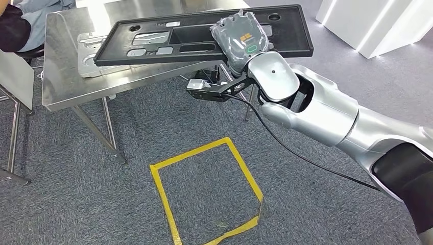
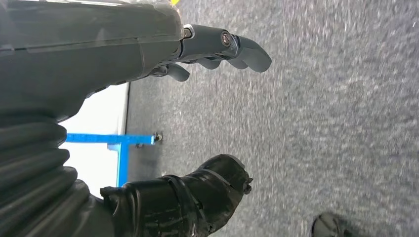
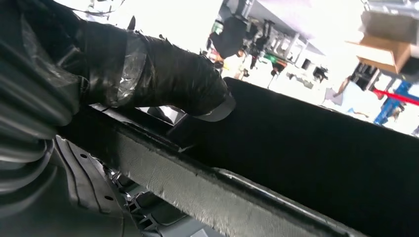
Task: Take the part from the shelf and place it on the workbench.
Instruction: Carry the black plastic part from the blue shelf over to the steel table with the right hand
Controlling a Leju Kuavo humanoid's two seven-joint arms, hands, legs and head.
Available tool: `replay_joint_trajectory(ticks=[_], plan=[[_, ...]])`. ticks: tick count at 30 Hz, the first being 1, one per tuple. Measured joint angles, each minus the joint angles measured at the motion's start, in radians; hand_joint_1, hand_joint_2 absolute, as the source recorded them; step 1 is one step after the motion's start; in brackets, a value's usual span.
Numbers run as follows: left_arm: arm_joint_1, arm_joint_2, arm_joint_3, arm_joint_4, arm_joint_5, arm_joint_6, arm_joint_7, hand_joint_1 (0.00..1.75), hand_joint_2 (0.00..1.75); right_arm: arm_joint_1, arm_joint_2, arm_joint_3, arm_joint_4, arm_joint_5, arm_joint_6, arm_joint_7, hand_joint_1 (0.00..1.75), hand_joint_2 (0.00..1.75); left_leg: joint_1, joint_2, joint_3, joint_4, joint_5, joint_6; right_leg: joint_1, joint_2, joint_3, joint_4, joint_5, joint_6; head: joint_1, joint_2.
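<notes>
I see the right hand (image 1: 242,38) gripping the black part (image 1: 153,38), held over the steel workbench (image 1: 66,87) at 11 o'clock. Orange logo on the hand's back, unreadable. Left hand (image 2: 217,47) hangs over carpet, fingers loosely apart, holding nothing.

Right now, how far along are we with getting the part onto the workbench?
Pickup looks done: the right robot hand holds the black part, carried over the steel workbench. In hand: bringing it in; I cannot tell whether it touches the top. Left: set it down beside the silver part and let go. The left robot hand holds nothing.
</notes>
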State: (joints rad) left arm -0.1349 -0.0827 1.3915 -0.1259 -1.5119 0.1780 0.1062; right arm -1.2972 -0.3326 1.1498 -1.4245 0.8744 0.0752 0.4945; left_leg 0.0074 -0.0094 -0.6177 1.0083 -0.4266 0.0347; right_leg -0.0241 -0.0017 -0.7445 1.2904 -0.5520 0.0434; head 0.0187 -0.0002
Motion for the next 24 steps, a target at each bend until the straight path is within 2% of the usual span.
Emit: replay_joint_trajectory(ticks=[1,2,4,5,8,10,11,13,14,15,16,18,19,21,24], plan=[[0.001,0.0,-0.002,0.0,-0.001,0.0,0.0,0.0,1.75,0.002,0.0,0.0,0.003,0.001,0.0,0.0,1.75,1.75,-0.001,-0.002,0.002,0.004,-0.004,-0.001,0.0,0.0,0.008,-0.034,0.031,-0.002,0.0,0.0],[0.001,0.0,-0.003,0.0,-0.001,0.0,0.0,0.0,1.75,0.002,0.0,0.0,0.005,0.002,0.0,-0.001,1.75,1.75,-0.001,-0.005,0.004,0.009,-0.01,-0.003,0.0,0.0,0.032,-0.096,0.071,-0.004,0.0,0.0],[0.002,0.0,-0.004,0.0,-0.001,0.0,0.0,0.0,1.75,-0.001,0.001,0.0,0.009,0.004,-0.002,-0.003,1.75,1.75,-0.004,-0.008,0.002,0.023,-0.022,-0.012,0.002,0.001,0.081,-0.206,0.115,-0.011,-0.001,0.0],[0.002,0.0,-0.005,0.0,-0.002,0.0,0.0,0.0,1.75,-0.001,0.002,0.0,0.01,0.006,-0.003,-0.004,1.75,1.75,-0.006,-0.01,0.0,0.028,-0.027,-0.017,0.004,0.001,0.094,-0.233,0.12,-0.015,-0.001,0.0],[0.002,0.0,-0.006,0.0,-0.003,0.0,0.0,0.0,1.75,-0.001,0.005,0.0,0.017,0.009,-0.004,-0.008,1.75,1.75,-0.005,-0.01,0.0,0.028,-0.032,-0.031,0.006,0.002,0.102,-0.245,0.115,-0.031,-0.001,0.0],[0.003,-0.002,-0.006,0.0,-0.003,0.0,0.001,0.0,1.75,-0.001,0.008,0.0,0.021,0.01,-0.004,-0.01,1.75,1.75,-0.003,-0.006,-0.012,0.061,-0.053,-0.042,0.001,0.0,0.112,-0.253,0.116,-0.042,-0.003,0.0],[0.003,-0.002,-0.006,0.0,-0.003,0.0,0.001,0.0,1.75,-0.001,0.009,0.0,0.023,0.011,-0.004,-0.01,1.75,1.75,-0.002,-0.003,-0.033,0.105,-0.075,-0.048,-0.001,0.0,0.117,-0.256,0.114,-0.046,-0.004,0.0],[0.003,-0.001,-0.006,0.0,-0.005,0.001,0.002,0.0,1.75,0.0,0.012,0.001,0.027,0.013,-0.004,-0.011,1.75,1.75,0.001,0.001,-0.098,0.227,-0.122,-0.058,-0.001,0.0,0.123,-0.256,0.11,-0.051,-0.006,0.0],[0.003,0.0,-0.006,0.0,-0.006,0.001,0.002,0.0,1.75,0.002,0.014,0.001,0.028,0.013,-0.004,-0.012,1.75,1.75,0.002,0.001,-0.125,0.271,-0.131,-0.06,-0.001,0.0,0.125,-0.256,0.107,-0.052,-0.006,0.0],[0.004,0.001,-0.006,0.0,-0.006,0.001,0.002,0.0,1.75,0.004,0.014,0.001,0.029,0.013,-0.004,-0.012,1.75,1.75,0.002,0.002,-0.138,0.281,-0.121,-0.06,-0.001,0.0,0.128,-0.256,0.104,-0.051,-0.006,0.0],[0.004,0.001,-0.006,0.0,-0.007,0.001,0.002,0.0,1.75,0.005,0.015,0.001,0.031,0.013,-0.004,-0.013,1.75,1.75,0.002,0.002,-0.131,0.255,-0.093,-0.058,0.0,0.0,0.132,-0.256,0.101,-0.05,-0.006,0.0],[0.005,0.001,-0.006,0.0,-0.007,0.001,0.002,0.0,1.75,0.005,0.016,0.001,0.033,0.013,-0.004,-0.013,1.75,1.75,0.001,0.002,-0.076,0.127,-0.021,-0.048,0.0,0.0,0.143,-0.257,0.094,-0.047,-0.005,0.0],[0.005,0.001,-0.006,0.0,-0.008,0.001,0.002,0.0,1.75,0.004,0.017,0.001,0.034,0.014,-0.004,-0.013,1.75,1.75,-0.003,0.003,-0.047,0.069,0.0,-0.041,0.002,0.0,0.147,-0.259,0.091,-0.044,-0.006,0.0],[0.004,0.003,-0.006,0.0,-0.009,0.001,0.002,0.0,1.75,0.002,0.019,0.001,0.037,0.015,-0.004,-0.013,1.75,1.75,-0.01,0.003,-0.019,0.015,0.007,-0.03,0.002,0.0,0.15,-0.265,0.089,-0.035,-0.005,0.0],[0.004,0.006,-0.006,0.0,-0.011,0.003,0.002,0.0,1.75,0.001,0.022,0.001,0.041,0.015,-0.005,-0.014,1.75,1.75,-0.01,0.003,-0.003,-0.008,0.011,-0.016,0.004,0.0,0.155,-0.271,0.085,-0.018,-0.004,0.0]])
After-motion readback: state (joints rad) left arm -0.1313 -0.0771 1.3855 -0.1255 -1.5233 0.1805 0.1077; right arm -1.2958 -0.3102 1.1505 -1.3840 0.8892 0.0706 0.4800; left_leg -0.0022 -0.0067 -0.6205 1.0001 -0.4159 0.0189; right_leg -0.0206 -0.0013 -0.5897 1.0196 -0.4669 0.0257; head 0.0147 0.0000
